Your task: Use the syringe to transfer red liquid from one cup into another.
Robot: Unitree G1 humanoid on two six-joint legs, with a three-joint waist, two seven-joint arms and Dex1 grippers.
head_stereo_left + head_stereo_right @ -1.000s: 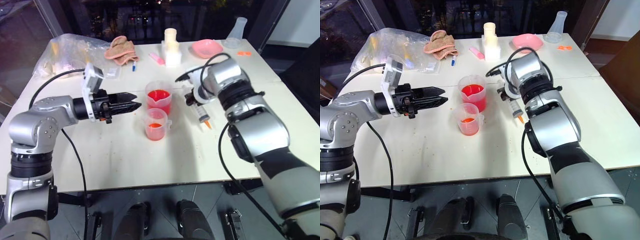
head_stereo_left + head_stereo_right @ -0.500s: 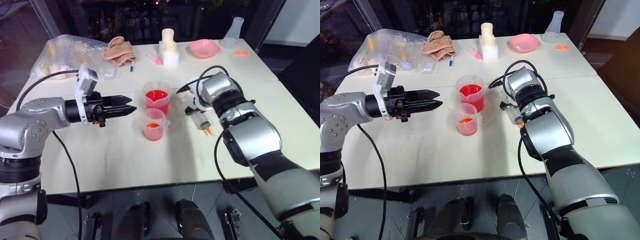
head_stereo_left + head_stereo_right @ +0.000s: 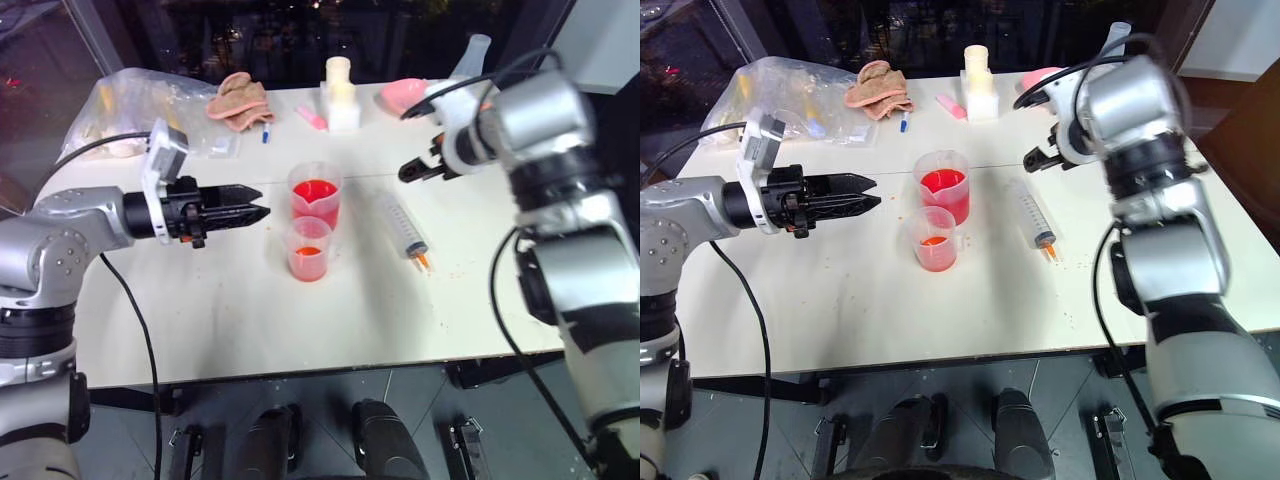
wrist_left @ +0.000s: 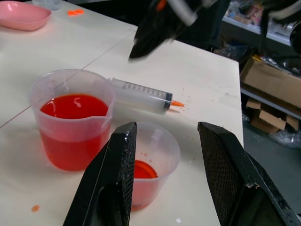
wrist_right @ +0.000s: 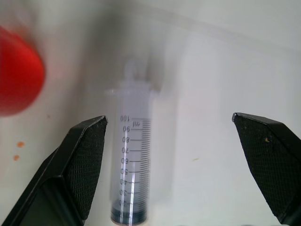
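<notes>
The syringe [image 3: 403, 226] lies flat on the white table [image 3: 230, 320], right of the cups, with its orange tip toward the near edge. Nothing holds it. My right gripper [image 3: 406, 172] hovers above and behind it, open, and the right wrist view shows the syringe [image 5: 131, 165] below its spread fingers. The taller cup [image 3: 316, 197] is about half full of red liquid [image 3: 316, 190]. Just in front of it, the smaller cup [image 3: 308, 249] has a little red liquid at the bottom. My left gripper [image 3: 258, 213] is level, left of the cups, open and empty, pointing at them.
At the back of the table are a pink bowl [image 3: 405, 92], a clear flask [image 3: 475, 55], a white block with a bottle [image 3: 342, 95], a crumpled cloth [image 3: 240, 98] and a plastic bag [image 3: 140, 105]. Small red drops speckle the table near the cups.
My right gripper opened, let go of the syringe and rose up and away to the right. The syringe now lies on the table. The left gripper drew back a little to the left.
</notes>
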